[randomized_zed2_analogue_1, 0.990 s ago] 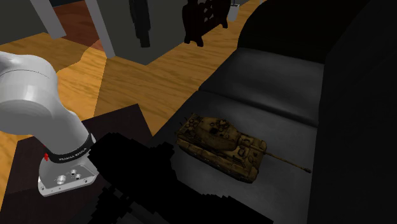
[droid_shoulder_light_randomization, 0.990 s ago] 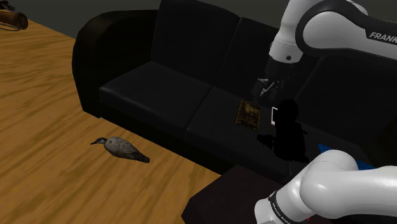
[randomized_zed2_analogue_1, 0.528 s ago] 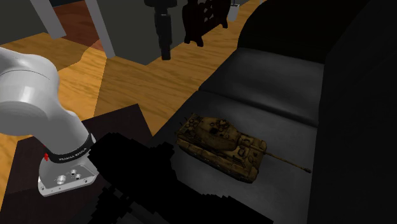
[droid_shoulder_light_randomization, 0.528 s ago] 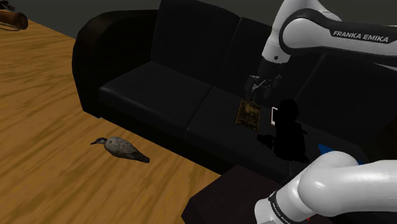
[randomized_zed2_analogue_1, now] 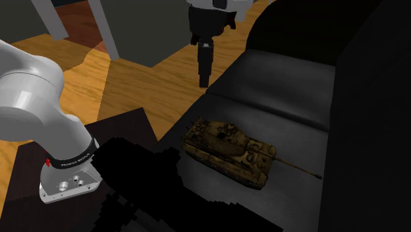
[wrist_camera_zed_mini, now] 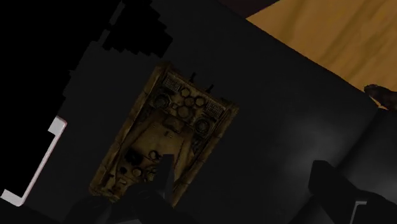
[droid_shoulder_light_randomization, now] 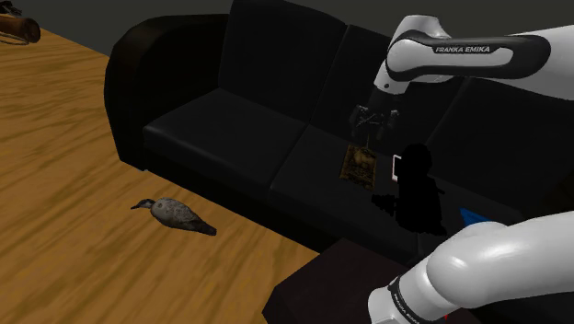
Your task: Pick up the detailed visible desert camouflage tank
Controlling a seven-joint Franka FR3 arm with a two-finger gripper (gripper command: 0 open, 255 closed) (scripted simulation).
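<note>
The desert camouflage tank (droid_shoulder_light_randomization: 359,166) sits on the black sofa's seat cushion (droid_shoulder_light_randomization: 230,129), its thin barrel pointing toward the second exterior view's right. It is tan and brown with hatches on top (randomized_zed2_analogue_1: 227,150). My black gripper (droid_shoulder_light_randomization: 365,140) hangs in the air just above the tank, not touching it. In the second exterior view the gripper (randomized_zed2_analogue_1: 204,80) hovers up and to the left of the tank. In the wrist view the gripper (wrist_camera_zed_mini: 248,188) is open; one finger (wrist_camera_zed_mini: 165,173) overlaps the tank's (wrist_camera_zed_mini: 168,137) end, the other is over bare cushion.
A grey and brown bird figure (droid_shoulder_light_randomization: 175,214) lies on the wooden floor in front of the sofa. A white-edged flat thing (droid_shoulder_light_randomization: 396,168) and a blocky black shape (droid_shoulder_light_randomization: 419,189) sit on the seat beside the tank. The dark stand (randomized_zed2_analogue_1: 118,138) is close to the sofa's front.
The arm has swung over the sofa and the gripper has come down toward the tank, moving right and down in the second exterior view. The tank has not moved.
</note>
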